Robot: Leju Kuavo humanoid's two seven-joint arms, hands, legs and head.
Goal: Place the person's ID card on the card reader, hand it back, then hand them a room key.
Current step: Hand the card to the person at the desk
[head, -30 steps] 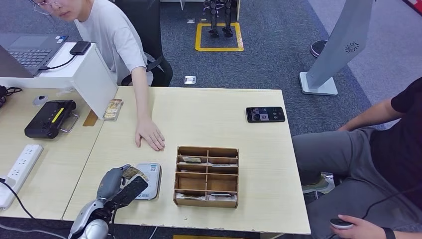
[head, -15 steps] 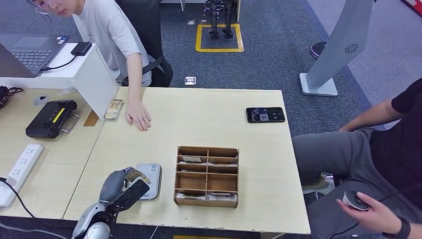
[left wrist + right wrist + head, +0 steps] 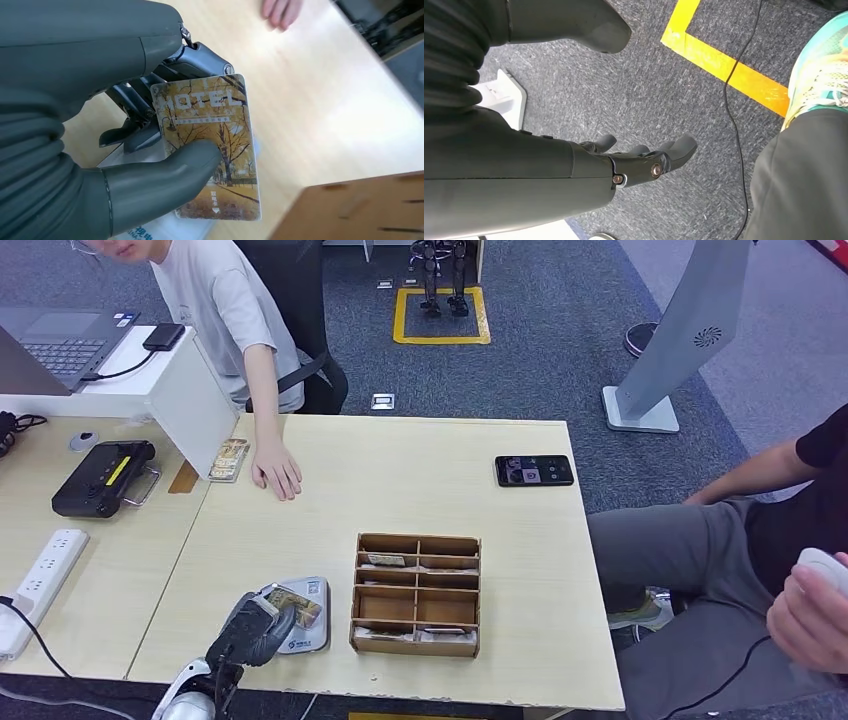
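Observation:
My left hand [image 3: 255,628] pinches a card [image 3: 296,606] between thumb and fingers, just above the pale card reader [image 3: 312,641] near the table's front edge. In the left wrist view the card [image 3: 210,145] reads MOTEL over yellow autumn trees, with my thumb [image 3: 165,175] pressed on its face and the reader [image 3: 145,231] beneath it. Whether the card touches the reader I cannot tell. My right hand [image 3: 639,160] hangs over the carpet, fingers apart, holding nothing. A person's hand [image 3: 277,472] rests flat on the table at the far left.
A wooden compartment box [image 3: 415,595] with several cards stands right beside the reader. A small stack of cards [image 3: 228,458] lies by the person's hand. A phone [image 3: 534,470] lies at the far right. A second person [image 3: 760,540] sits right of the table, holding a mouse.
My left hand shifted a little, keeping the card over the reader. The person's hand drew back slightly toward the far left. The seated person raised the mouse.

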